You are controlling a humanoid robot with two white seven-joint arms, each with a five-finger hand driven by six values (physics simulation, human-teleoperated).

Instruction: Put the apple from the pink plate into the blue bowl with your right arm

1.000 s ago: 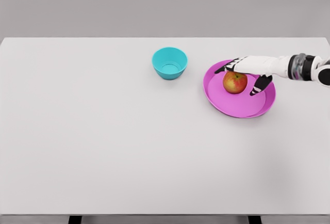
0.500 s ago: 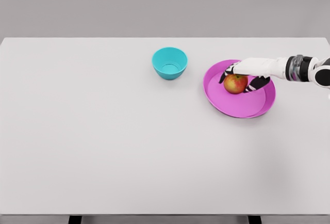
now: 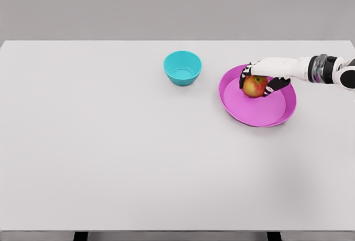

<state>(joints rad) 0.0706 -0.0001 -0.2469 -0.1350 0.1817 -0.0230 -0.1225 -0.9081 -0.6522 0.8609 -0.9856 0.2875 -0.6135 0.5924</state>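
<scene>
The near part of the white table [image 3: 138, 163] is bare and wide, well apart from the hand. Going farther, on the right side, there is the pink plate [image 3: 260, 116], and its near rim lies just below the hand, on the side toward me. The plate looks a little tilted, with the far edge hidden behind the hand and the fruit.

The right hand [image 3: 265, 77] comes in from the right edge, with the white forearm stretched almost level over the far part of the plate. Its fingers [image 3: 244, 76] are curled down around the apple [image 3: 254, 86]; the dark fingertips wrap the left side of the fruit, and the thumb presses on the right side. So the hand is closed on the apple, which sits directly under the palm, over the far half of the plate. I cannot tell if the apple touches the plate or is slightly lifted.

To the left of the hand, near but not touching the plate, stands the blue bowl [image 3: 182, 68], upright.
</scene>
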